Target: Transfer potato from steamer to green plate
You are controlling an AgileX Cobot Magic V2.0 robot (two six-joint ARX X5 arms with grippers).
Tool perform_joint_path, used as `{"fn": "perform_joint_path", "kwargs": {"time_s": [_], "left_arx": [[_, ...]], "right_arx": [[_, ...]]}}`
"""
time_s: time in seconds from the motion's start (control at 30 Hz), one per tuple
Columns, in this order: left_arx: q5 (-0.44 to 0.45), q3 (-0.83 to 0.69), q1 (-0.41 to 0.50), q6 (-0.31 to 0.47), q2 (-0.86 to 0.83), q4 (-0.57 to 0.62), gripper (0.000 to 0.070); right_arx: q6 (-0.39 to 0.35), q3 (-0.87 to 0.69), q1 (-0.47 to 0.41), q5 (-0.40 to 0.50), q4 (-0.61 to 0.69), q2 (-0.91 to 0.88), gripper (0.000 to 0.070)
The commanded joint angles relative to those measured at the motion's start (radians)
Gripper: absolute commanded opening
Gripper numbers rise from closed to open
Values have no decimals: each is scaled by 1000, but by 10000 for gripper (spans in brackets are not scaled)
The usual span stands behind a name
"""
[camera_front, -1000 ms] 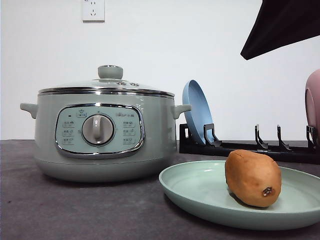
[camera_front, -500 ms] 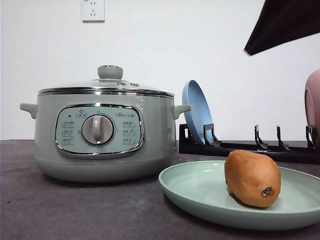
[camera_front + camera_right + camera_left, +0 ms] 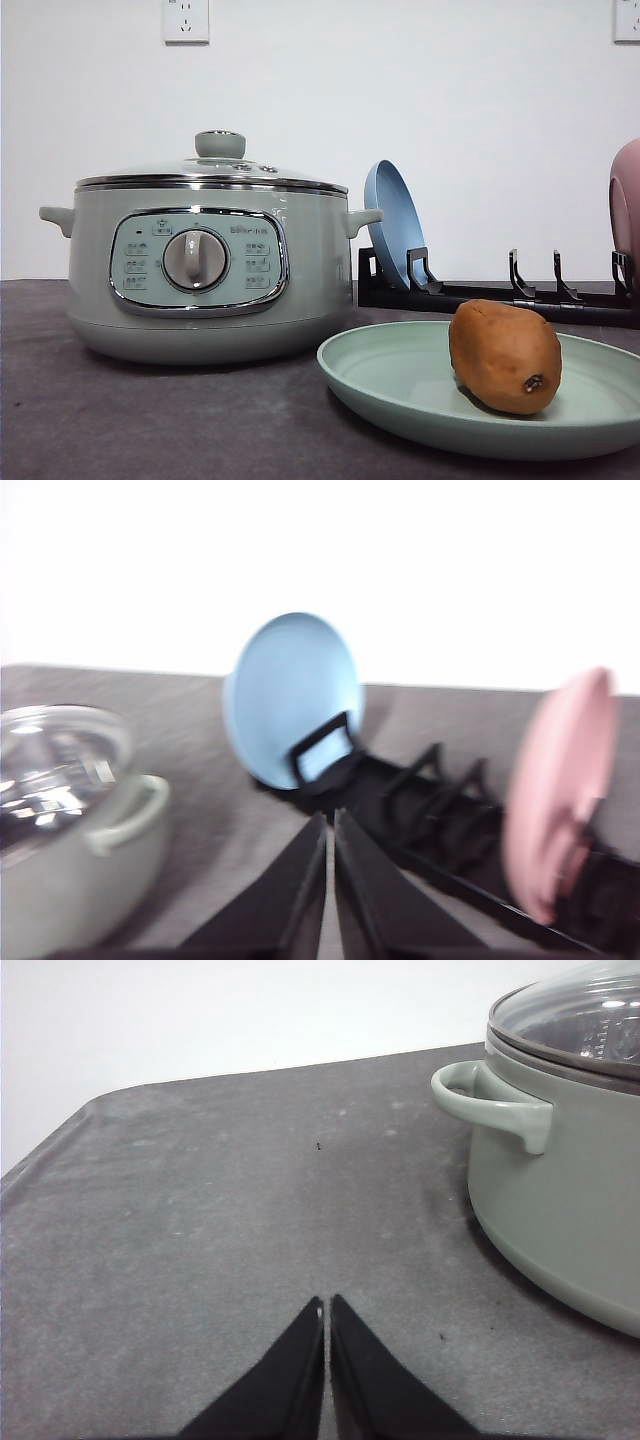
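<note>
Potato (image 3: 505, 357) sits on the green plate (image 3: 400, 385) beside the lidded steamer (image 3: 200, 270), job apparently done, left gripper (image 3: 327, 1305) and right gripper (image 3: 330, 820) both clenched empty.

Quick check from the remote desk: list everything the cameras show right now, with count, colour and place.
potato: one, orange-brown, lying on the green plate
green plate: one, pale mint, on the table right of the steamer
steamer: one, sage green, glass lid on, left side of the table
blue plate: one, light blue, upright in the rack
pink dish: one, pink, upright at the rack's right end
rack: one, black, behind the green plate
table: one, dark grey
wall sockets: two, white, on the wall
left gripper: black, shut, empty
right gripper: black, shut, empty
</note>
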Motion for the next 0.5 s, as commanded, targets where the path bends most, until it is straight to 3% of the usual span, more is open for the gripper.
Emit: {"fn": "perform_joint_path", "kwargs": {"time_s": [0.0, 0.2, 0.47], "left_arx": [[-1, -20, 2, 1, -2, -5, 1], [-1, -20, 2, 1, -2, -5, 1], [-1, -20, 2, 1, -2, -5, 1]], "right_arx": [[-14, -73, -16, 0, 52, -56, 1], [-17, -289, -36, 14, 211, -227, 1], [-16, -440, -36, 87, 236, -358, 1]]}}
